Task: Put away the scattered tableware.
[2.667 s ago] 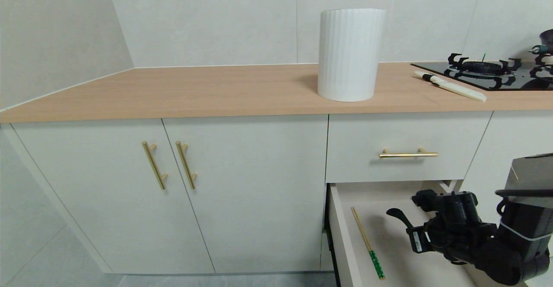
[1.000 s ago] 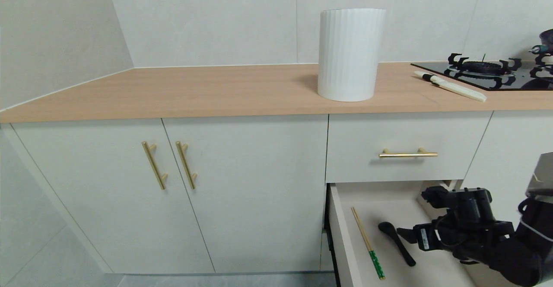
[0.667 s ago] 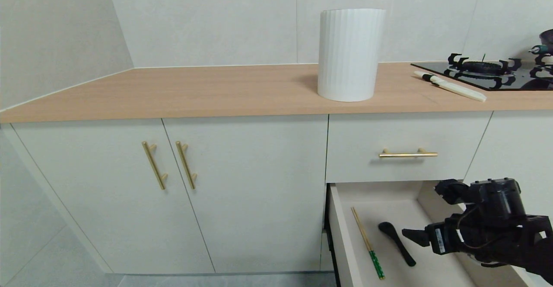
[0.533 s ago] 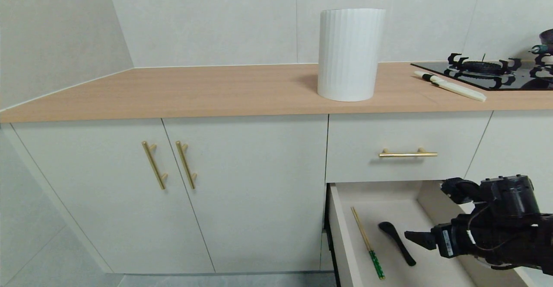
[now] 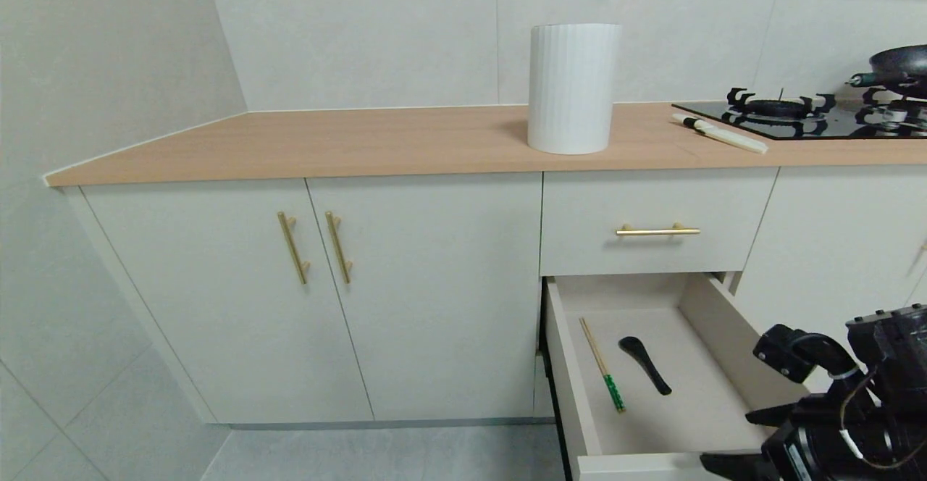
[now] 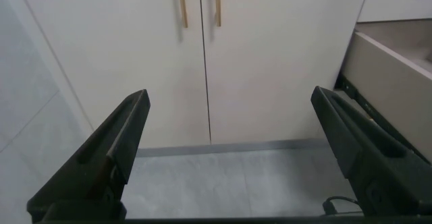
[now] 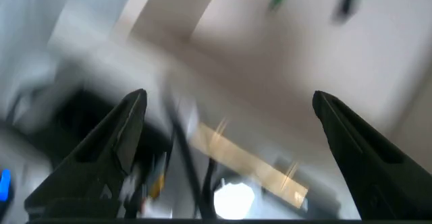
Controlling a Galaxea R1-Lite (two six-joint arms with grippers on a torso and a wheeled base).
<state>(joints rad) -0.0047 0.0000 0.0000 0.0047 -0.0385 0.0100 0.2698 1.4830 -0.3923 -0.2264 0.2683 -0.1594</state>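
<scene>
Head view: the knife (image 5: 719,133) lies on the counter (image 5: 362,140) at twelve o'clock from the right gripper (image 5: 735,437), its length running ten-to-four; fingers spread, empty, probably the nearer arm.

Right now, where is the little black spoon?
In the head view, the small black spoon lies on the floor of the open white drawer, lower right, just right of the green-tipped wooden chopsticks and not touching them.
</scene>
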